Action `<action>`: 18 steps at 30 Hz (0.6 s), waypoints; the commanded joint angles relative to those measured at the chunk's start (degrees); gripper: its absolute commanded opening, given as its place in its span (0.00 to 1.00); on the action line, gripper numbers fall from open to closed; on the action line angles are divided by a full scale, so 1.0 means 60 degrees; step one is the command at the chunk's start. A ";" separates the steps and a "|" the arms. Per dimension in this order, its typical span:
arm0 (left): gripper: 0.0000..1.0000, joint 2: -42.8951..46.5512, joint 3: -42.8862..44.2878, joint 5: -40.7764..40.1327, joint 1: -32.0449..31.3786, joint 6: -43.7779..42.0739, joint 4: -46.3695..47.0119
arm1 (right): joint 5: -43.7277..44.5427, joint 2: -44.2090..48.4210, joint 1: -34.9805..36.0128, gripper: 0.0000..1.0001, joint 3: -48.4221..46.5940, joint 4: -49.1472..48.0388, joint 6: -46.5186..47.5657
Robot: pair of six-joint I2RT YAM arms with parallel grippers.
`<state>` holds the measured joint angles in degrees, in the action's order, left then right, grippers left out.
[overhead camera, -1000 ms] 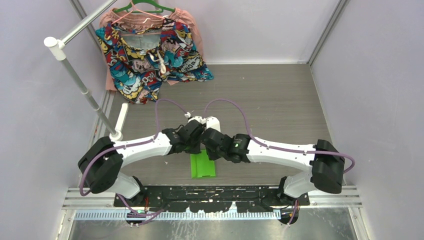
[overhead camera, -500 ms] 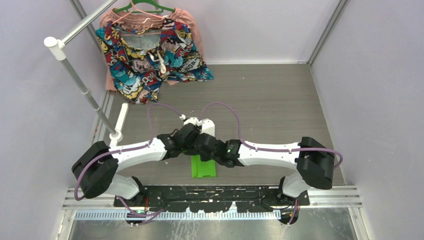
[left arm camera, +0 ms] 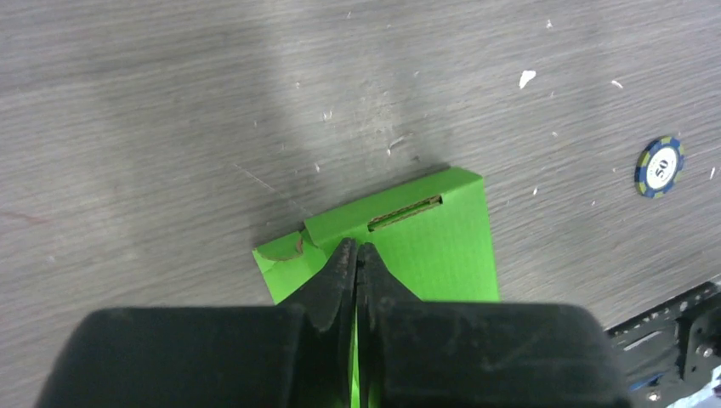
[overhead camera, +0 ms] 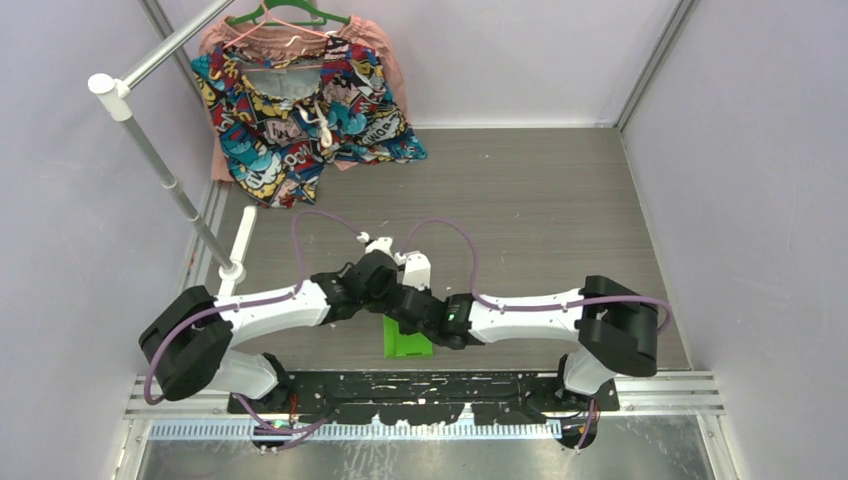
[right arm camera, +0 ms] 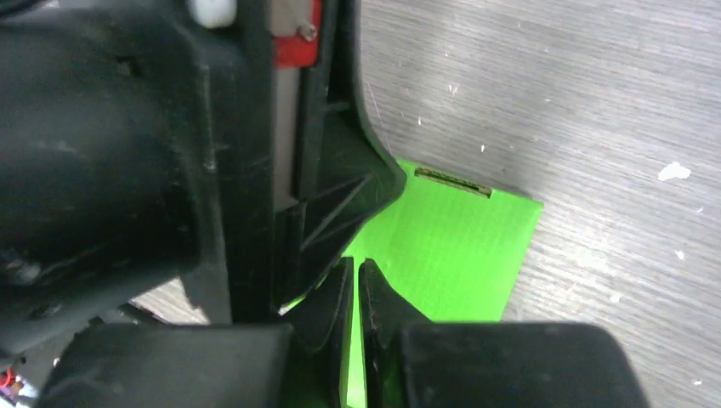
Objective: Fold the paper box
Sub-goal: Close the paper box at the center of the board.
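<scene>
Paper box (overhead camera: 405,342) seemingly mid-crease under left end effector (left arm camera: 356,248) and right end effector (right arm camera: 357,265), both closed; next, probably raise a flap.

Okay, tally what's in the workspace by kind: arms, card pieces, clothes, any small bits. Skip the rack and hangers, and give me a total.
Robot arms: 2, the left arm and the right arm
Paper box: 1, lime green
Garments: 2, the patterned garment and the pink garment behind it
Poker chip: 1, blue
Total: 6
</scene>
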<state>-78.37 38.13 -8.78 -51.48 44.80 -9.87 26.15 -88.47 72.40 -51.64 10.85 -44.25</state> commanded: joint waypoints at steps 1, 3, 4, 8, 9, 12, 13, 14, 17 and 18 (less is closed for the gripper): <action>0.00 0.0155 0.0125 0.0376 -0.0062 0.0467 0.1035 | -0.1947 -0.0787 0.1228 0.12 0.0520 0.0890 0.0173; 0.00 0.0249 0.0127 0.0318 -0.0062 0.0502 0.1099 | -0.1839 -0.0698 0.1376 0.12 0.0683 0.0877 0.0007; 0.00 0.0277 0.0152 0.0301 -0.0062 0.0503 0.1115 | -0.1777 -0.0664 0.1426 0.12 0.0777 0.0853 -0.0112; 0.00 0.0264 0.0229 0.0282 -0.0055 0.0495 0.1097 | -0.1721 -0.0676 0.1466 0.13 0.1062 0.0738 -0.0361; 0.00 0.0287 0.0199 0.0264 -0.0068 0.0522 0.1177 | -0.1685 -0.0676 0.1468 0.12 0.1110 0.0725 -0.0411; 0.00 0.0547 0.0101 0.0151 -0.0062 0.0547 0.1317 | -0.1546 -0.0633 0.1468 0.12 0.1192 0.0778 -0.0584; 0.01 0.0692 0.0072 0.0052 -0.0062 0.0536 0.1311 | -0.1520 -0.0629 0.1468 0.12 0.1218 0.0772 -0.0637; 0.01 0.0875 0.0042 -0.0127 -0.0062 0.0526 0.1281 | -0.1525 -0.0612 0.1468 0.12 0.1250 0.0733 -0.0691; 0.01 0.1614 -0.0121 -0.0567 -0.0062 0.0426 0.1175 | -0.1588 -0.0529 0.1465 0.13 0.1372 0.0622 -0.0859; 0.00 0.1862 -0.0130 -0.0673 -0.0062 0.0343 0.1064 | -0.1588 -0.0515 0.1468 0.13 0.1394 0.0632 -0.0898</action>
<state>-73.56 36.84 -5.87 -52.82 45.71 -10.11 27.07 -90.13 77.62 -46.54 9.54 -48.88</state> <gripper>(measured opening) 0.008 0.125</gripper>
